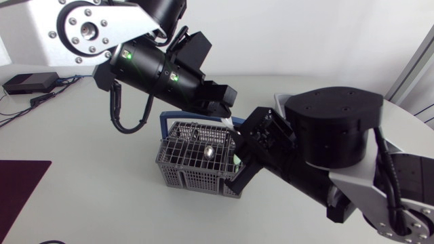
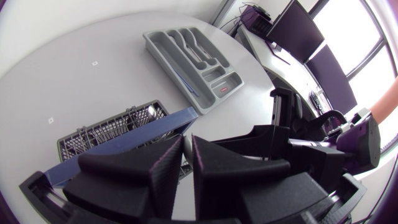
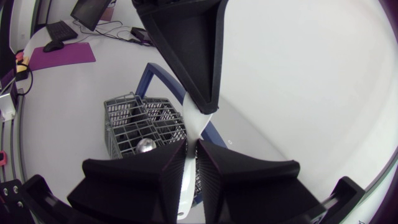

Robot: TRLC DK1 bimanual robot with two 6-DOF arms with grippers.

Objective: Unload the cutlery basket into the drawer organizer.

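Note:
The grey wire cutlery basket [image 1: 193, 166] with a blue handle [image 1: 164, 125] stands mid-table; a metal spoon [image 1: 210, 152] rests inside it. A white cutlery piece [image 3: 196, 127] is at a slant above the basket's right side. My left gripper [image 3: 202, 102] pinches its upper end from above, fingers nearly together. My right gripper [image 3: 191, 149] is shut on its lower part, just beside the basket [image 3: 140, 127]. In the left wrist view the white piece shows in the narrow gap of my left gripper [image 2: 188, 142]. The grey drawer organizer [image 2: 193, 59] lies beyond the basket [image 2: 112, 130], with several pieces in its slots.
In the head view my right arm [image 1: 332, 135] covers the table's right side and hides the organizer. A dark purple mat [image 1: 20, 186] lies at the front left. A small black box [image 1: 30, 83] with cables sits at the back left.

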